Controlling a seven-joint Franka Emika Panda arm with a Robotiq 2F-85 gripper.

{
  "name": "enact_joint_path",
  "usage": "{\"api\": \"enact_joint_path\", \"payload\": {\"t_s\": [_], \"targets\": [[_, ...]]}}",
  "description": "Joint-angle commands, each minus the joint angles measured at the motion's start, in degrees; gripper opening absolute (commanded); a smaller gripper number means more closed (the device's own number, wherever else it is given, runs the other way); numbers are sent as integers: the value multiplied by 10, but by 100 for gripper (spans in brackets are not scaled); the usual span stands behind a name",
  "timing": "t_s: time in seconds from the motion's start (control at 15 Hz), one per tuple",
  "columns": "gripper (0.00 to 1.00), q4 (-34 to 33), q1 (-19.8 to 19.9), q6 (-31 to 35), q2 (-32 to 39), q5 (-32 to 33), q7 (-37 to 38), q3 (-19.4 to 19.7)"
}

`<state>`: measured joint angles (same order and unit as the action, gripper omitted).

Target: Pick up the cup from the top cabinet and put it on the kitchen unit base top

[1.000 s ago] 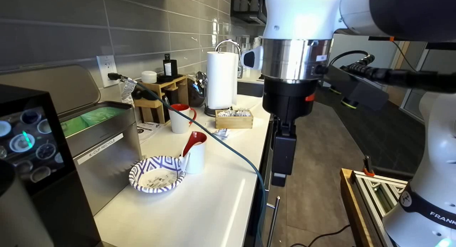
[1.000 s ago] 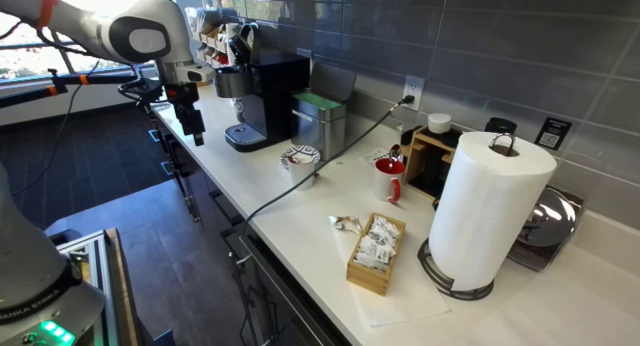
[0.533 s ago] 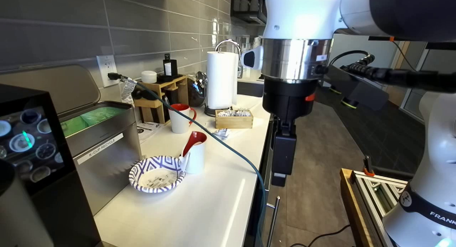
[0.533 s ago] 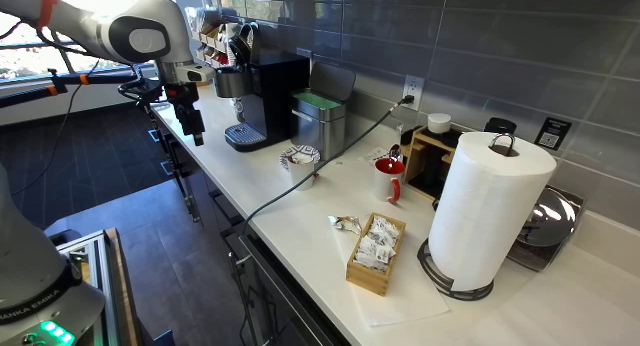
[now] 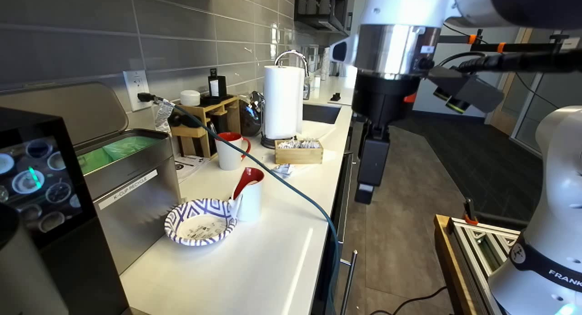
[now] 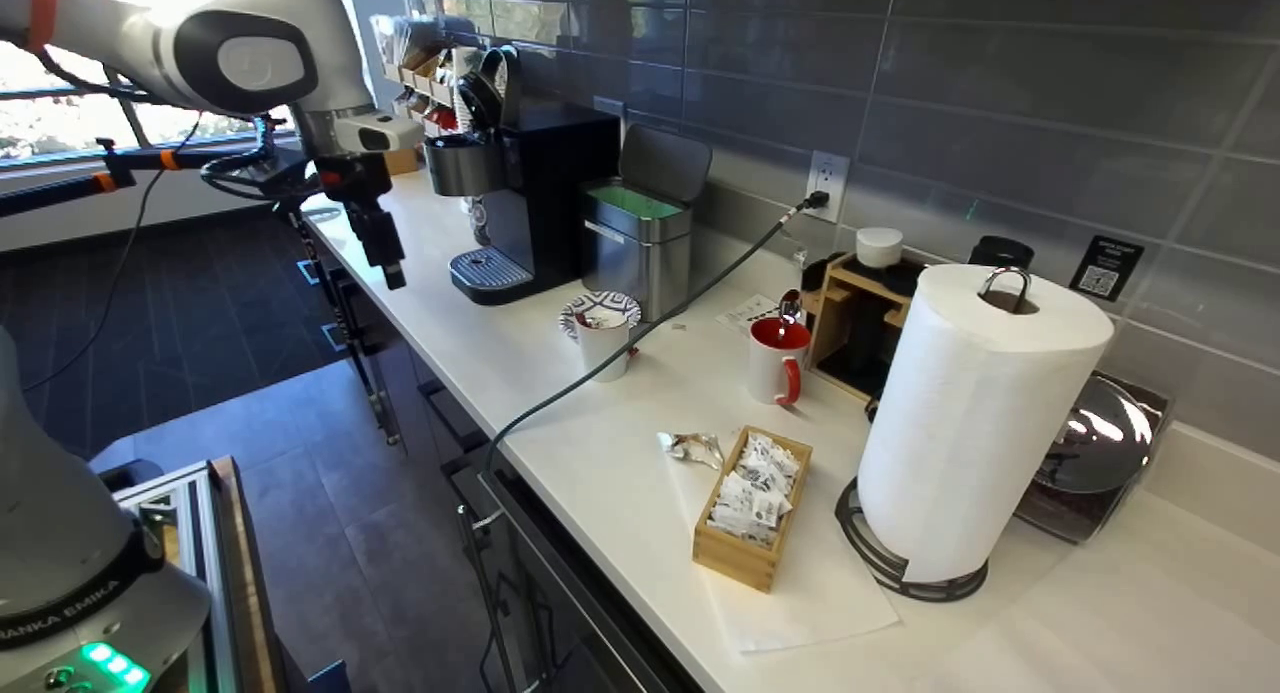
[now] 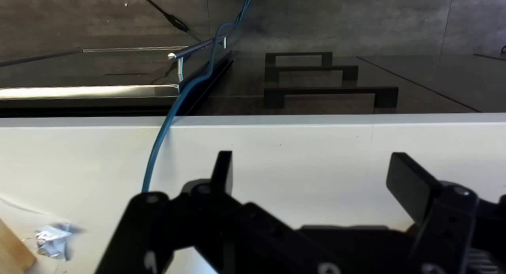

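No small white handleless cup with dark marks shows clearly; several dim cups (image 5: 312, 7) stand in a dark upper cabinet (image 5: 318, 22), too small to identify. The kitchen unit base top is a long white countertop (image 5: 268, 260), also in an exterior view (image 6: 530, 348) and in the wrist view (image 7: 284, 141). My gripper (image 5: 365, 193) hangs above the level of the counter, by its front edge; it also shows in an exterior view (image 6: 394, 273). In the wrist view my gripper (image 7: 310, 161) has its fingers wide apart, with nothing between them.
A blue-and-white bowl (image 5: 200, 228) and a white cup with red inside (image 5: 250, 206) stand on the counter. A blue cable (image 5: 309, 199) crosses over its front edge. A red-handled mug (image 6: 770, 373), packet box (image 6: 730, 558), paper towel roll (image 6: 980, 433) and coffee machine (image 6: 560, 193) stand there too.
My arm and gripper have risen and shifted right in an exterior view, and slightly left in an exterior view, within the last half second. The objects on the counter have not moved.
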<state>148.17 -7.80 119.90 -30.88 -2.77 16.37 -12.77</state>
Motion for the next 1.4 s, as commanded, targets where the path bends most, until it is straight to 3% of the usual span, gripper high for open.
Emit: {"api": "enact_joint_path", "payload": {"t_s": [0.0, 0.33, 0.6, 1.13, 1.33], "targets": [[100, 52, 7, -30, -142, 16, 1, 18], [100, 33, 53, -125, -299, 29, 27, 36], [100, -34, 113, -193, -357, 19, 68, 51], [100, -166, 224, -115, -358, 60, 126, 15], [100, -162, 218, -121, -369, 59, 111, 18]]}}
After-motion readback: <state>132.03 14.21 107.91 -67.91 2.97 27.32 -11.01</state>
